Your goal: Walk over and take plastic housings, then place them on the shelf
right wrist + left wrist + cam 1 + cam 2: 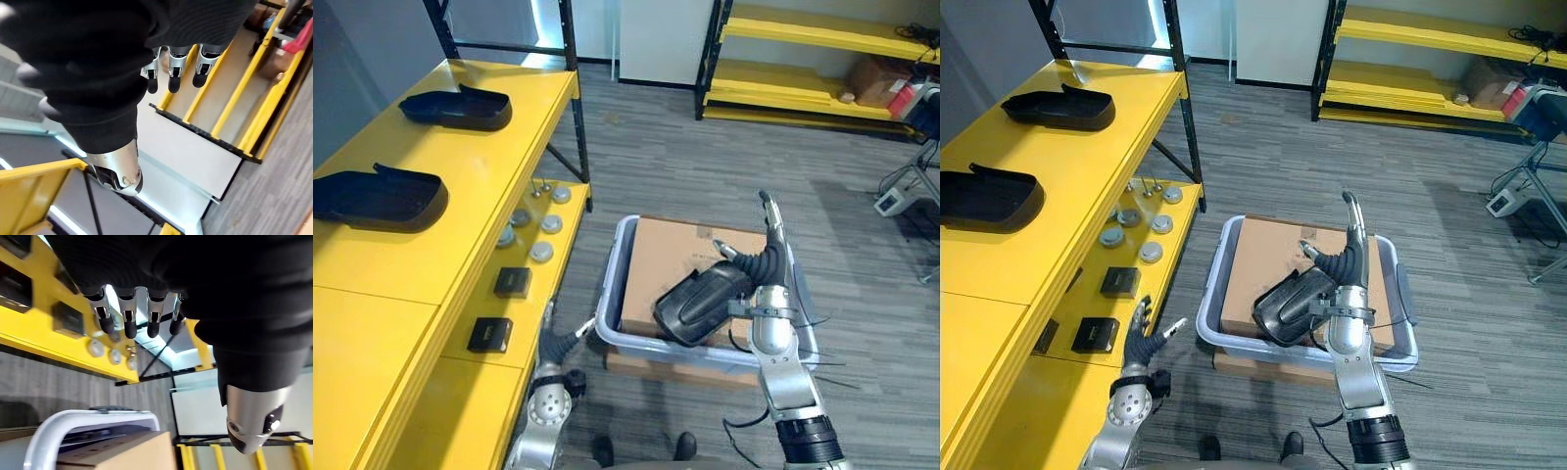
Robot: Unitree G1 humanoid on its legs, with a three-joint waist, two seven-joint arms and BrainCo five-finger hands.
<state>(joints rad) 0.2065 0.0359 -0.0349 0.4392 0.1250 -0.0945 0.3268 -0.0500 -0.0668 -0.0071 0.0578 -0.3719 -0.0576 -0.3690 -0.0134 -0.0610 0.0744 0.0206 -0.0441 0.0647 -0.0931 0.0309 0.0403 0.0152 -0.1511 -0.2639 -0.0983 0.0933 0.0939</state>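
Observation:
A black plastic housing point(697, 300) lies tilted on a cardboard box point(671, 255) inside a grey bin point(611, 286) on the floor. My right hand point(766, 262) is raised just right of it, fingers straight and pointing up; it is open and grips nothing, as its wrist view's fingers point(171, 73) confirm. Whether the wrist touches the housing I cannot tell. Two more black housings point(456, 106) point(378, 196) rest on the top of the yellow shelf point(431, 264) at the left. My left hand point(1141, 345) hangs open beside the shelf's lower level.
On the shelf's lower level lie at least four small black boxes point(512, 282) point(489, 335) and several round silver discs point(541, 252). A second yellow rack point(803, 73) stands at the back right, with equipment point(911, 186) on the floor at the far right.

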